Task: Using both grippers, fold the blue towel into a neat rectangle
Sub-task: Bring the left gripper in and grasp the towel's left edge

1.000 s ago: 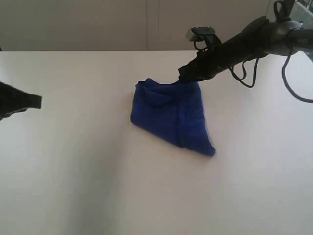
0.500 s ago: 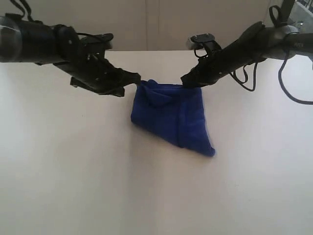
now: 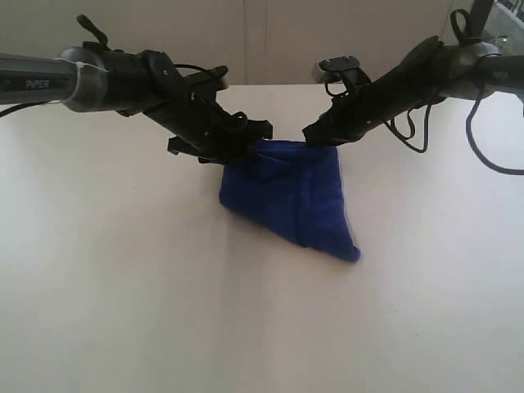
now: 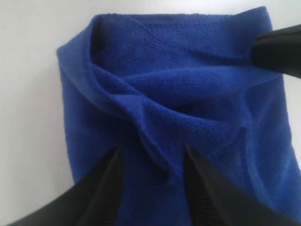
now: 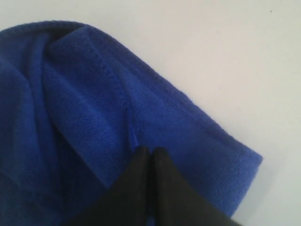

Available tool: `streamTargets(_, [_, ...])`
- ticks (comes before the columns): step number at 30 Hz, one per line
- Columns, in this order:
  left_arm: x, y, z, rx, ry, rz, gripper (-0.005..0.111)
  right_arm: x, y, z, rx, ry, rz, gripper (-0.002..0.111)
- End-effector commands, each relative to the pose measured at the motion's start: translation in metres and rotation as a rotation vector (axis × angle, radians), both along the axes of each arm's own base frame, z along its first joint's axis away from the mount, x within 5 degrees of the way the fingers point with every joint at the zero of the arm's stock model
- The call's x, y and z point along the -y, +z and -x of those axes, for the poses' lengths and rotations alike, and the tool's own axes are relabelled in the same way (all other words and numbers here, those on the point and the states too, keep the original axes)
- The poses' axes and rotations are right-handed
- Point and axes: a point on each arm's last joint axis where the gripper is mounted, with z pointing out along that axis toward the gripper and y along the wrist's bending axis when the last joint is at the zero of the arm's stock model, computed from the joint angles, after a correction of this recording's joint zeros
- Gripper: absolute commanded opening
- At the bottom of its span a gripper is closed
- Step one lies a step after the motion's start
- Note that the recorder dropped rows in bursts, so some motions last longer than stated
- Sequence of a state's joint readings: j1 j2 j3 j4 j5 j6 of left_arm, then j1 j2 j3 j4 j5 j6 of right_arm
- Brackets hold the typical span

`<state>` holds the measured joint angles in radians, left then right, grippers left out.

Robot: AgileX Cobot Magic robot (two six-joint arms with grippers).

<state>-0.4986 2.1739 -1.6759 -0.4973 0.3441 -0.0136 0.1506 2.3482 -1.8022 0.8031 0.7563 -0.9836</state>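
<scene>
The blue towel [image 3: 291, 196] lies bunched in a rough triangle on the white table [image 3: 123, 286], its point toward the front right. My left gripper [image 3: 248, 148] is at its back left corner. In the left wrist view this gripper [image 4: 151, 159] stands open, its fingers [image 4: 113, 172] either side of a raised ridge of the blue towel [image 4: 160, 84]. My right gripper [image 3: 316, 134] is at the back right corner. Its fingers [image 5: 141, 162] are pressed together on the blue towel [image 5: 84, 103] near the hem, with a pinch of cloth between them.
The right gripper's dark finger [image 4: 277, 49] shows at the far corner of the towel in the left wrist view. Black cables [image 3: 417, 123] hang from the right arm over the table. A pale wall [image 3: 246, 41] runs behind the table's back edge.
My left arm has swung in from the left edge and now reaches the towel's back left corner with its fingers apart. The right gripper and the towel have hardly moved.
</scene>
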Motion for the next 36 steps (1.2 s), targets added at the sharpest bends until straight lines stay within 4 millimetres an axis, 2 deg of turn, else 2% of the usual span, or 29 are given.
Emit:
streamTargets(1, [0.011,0.001,0.006,-0.009,-0.032,0.015,0.051,0.003,0.001,-0.001,0.003,-0.011,-0.001,0.0])
streamTargets(5, [0.015,-0.001,0.007,0.0,-0.029,0.016,0.051,0.003,0.002,-0.001,0.003,-0.013,-0.005,0.0])
streamTargets(13, [0.022,-0.026,0.004,-0.024,-0.009,0.014,0.051,0.002,0.002,-0.001,0.002,-0.014,-0.007,0.0])
streamTargets(22, [0.022,-0.024,0.001,0.012,0.012,0.025,0.05,0.002,0.002,-0.001,0.002,-0.015,-0.008,0.0])
streamTargets(24, [0.022,-0.022,0.0,0.016,0.015,0.028,0.045,0.002,0.002,-0.001,0.002,-0.015,-0.008,0.0])
streamTargets(29, [0.022,-0.011,0.002,0.027,0.017,0.046,0.024,0.003,0.002,-0.001,0.004,-0.016,-0.007,0.0])
streamTargets(36, [0.022,-0.01,0.002,0.025,0.015,0.047,0.0,0.003,0.002,-0.002,0.007,-0.02,-0.008,0.0])
